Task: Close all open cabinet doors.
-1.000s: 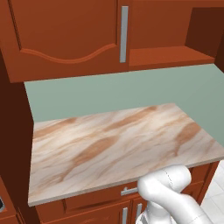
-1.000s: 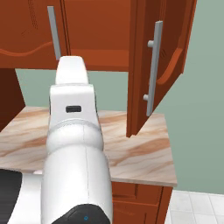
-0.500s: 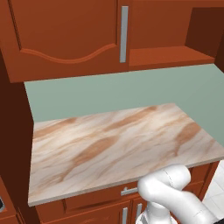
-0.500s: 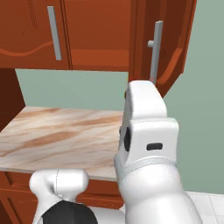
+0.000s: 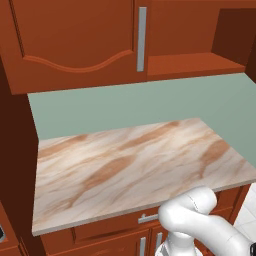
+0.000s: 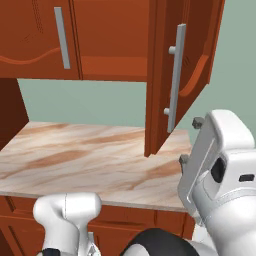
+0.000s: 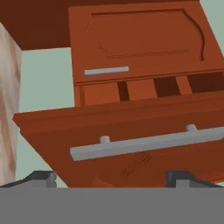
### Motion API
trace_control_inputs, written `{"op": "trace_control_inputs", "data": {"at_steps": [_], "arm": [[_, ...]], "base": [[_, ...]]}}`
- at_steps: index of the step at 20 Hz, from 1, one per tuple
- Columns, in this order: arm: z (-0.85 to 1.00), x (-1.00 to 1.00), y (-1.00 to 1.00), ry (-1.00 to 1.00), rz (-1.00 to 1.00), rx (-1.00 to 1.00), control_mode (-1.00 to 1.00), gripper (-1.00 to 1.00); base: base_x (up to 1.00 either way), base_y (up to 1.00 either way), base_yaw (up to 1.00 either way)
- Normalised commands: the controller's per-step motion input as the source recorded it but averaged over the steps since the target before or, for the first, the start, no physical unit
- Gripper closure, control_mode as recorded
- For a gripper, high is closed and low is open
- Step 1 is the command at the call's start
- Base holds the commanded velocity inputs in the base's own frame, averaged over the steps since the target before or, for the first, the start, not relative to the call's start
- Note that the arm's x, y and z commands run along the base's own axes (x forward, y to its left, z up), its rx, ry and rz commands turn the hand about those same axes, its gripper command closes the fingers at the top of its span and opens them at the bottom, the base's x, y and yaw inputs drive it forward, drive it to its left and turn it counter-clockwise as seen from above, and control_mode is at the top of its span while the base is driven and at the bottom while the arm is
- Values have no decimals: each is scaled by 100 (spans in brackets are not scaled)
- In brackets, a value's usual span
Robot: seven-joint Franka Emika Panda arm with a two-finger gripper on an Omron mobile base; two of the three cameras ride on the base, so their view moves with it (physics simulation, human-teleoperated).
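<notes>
Cabinet doors hang above a marble-patterned countertop [image 5: 135,160], and one of them, the open right-hand door [image 6: 182,75], swings out over the countertop's right end, standing at a slant to the cabinet front. Its long grey bar handle [image 6: 174,77] runs vertically down the face turned toward the room. To its left, the closed door [image 6: 35,37] sits flush with the cabinet, its own handle [image 6: 62,37] near its right edge; from the left base view that same closed door [image 5: 75,42] shows its arched lower panel edge. Between the two, the cabinet's open compartment [image 5: 192,35] shows its bare reddish shelf. The gripper [image 7: 113,178] has its fingertips [image 7: 41,177] spread wide apart with nothing between them, and it looks straight at the open door's handle [image 7: 148,142], which crosses the hand view just beyond the tips without touching them. Pale green wall [image 5: 140,107] backs the countertop, and drawer fronts [image 5: 120,225] with short grey handles sit under its front edge.
</notes>
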Motion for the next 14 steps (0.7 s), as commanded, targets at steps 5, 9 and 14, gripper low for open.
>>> {"op": "trace_control_inputs", "data": {"at_steps": [5,9,14], "arm": [[-6,85,-2,1,0,4,-100,-100],[-7,91,0,5,0,0,-100,-100],[-13,62,-24,1,0,1,-100,-100]], "base": [[0,0,0],[0,0,0],[0,0,0]]}}
